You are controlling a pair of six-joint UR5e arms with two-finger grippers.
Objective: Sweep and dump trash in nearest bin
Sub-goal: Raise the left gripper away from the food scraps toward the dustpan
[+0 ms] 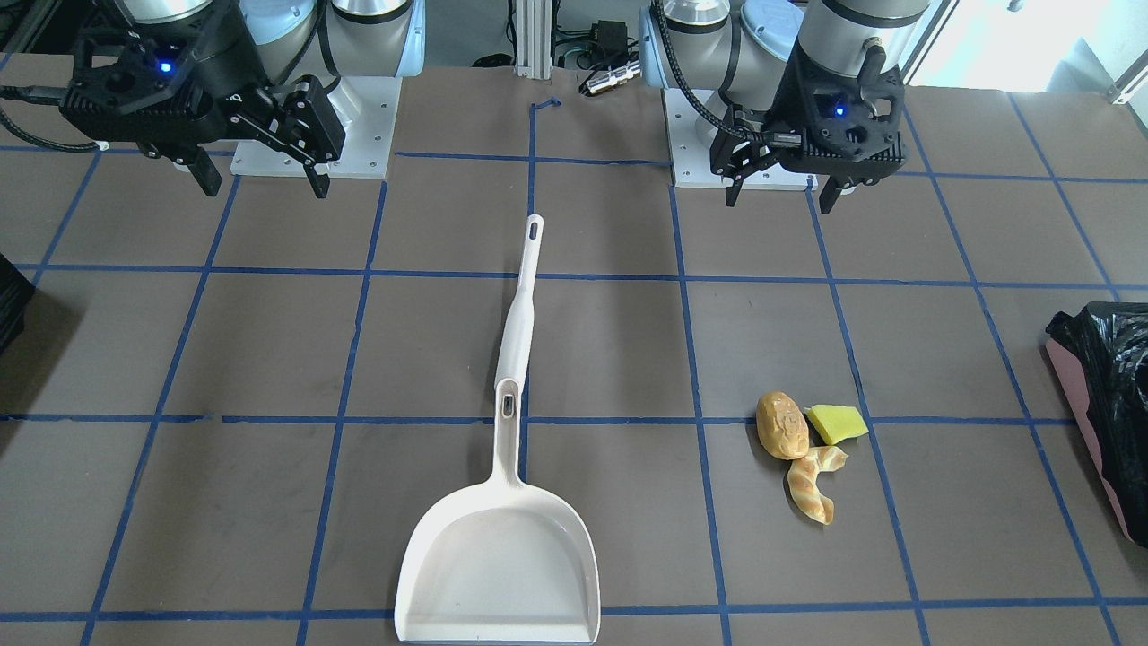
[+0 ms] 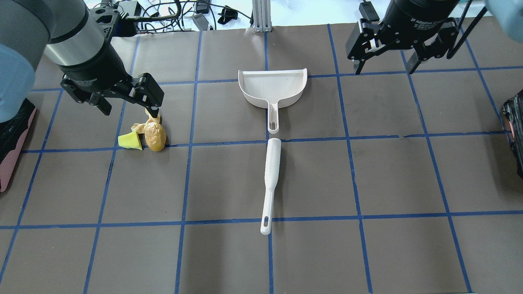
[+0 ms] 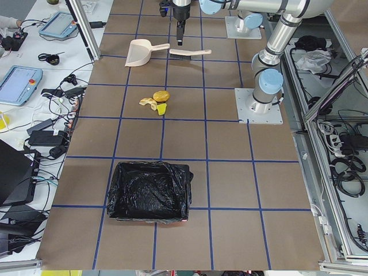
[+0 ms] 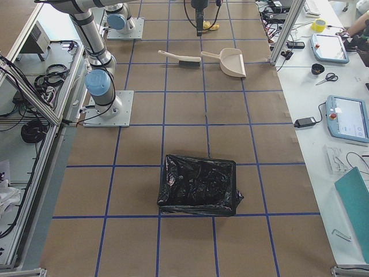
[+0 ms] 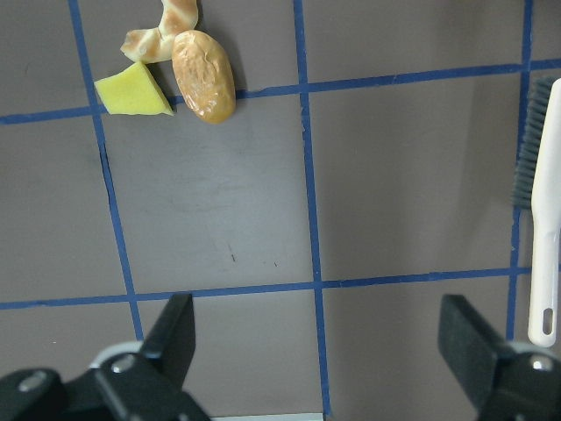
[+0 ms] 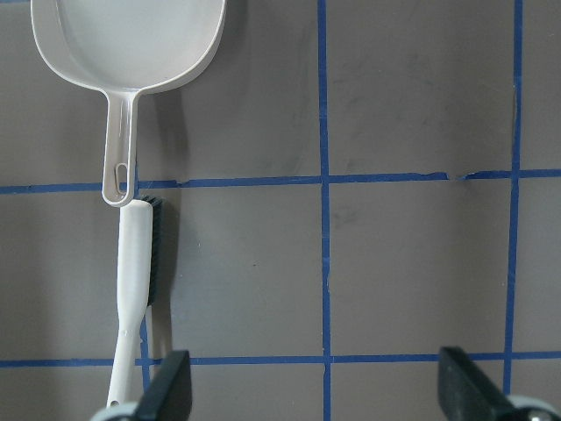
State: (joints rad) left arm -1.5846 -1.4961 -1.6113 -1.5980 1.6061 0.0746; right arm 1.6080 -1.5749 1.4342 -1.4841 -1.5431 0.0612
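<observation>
Bright, even light; soft shadows, sharp pics.

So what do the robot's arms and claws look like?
The left arm and right arm are silver tubes with pale blue joint caps. Each ends in a black two-fingered claw with white lettering on its body: left claw, right claw. Black braided cables run along the wrists, and each black mount has a small blue light.

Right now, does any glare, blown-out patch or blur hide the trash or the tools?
No. Front-facing view: top-right corner washed out white, trash sharp, shadows soft. Overhead view: strip beyond the table overexposed. Left exterior view: mild sheen on the lined bin. Wrist views: brush sharp.
</observation>
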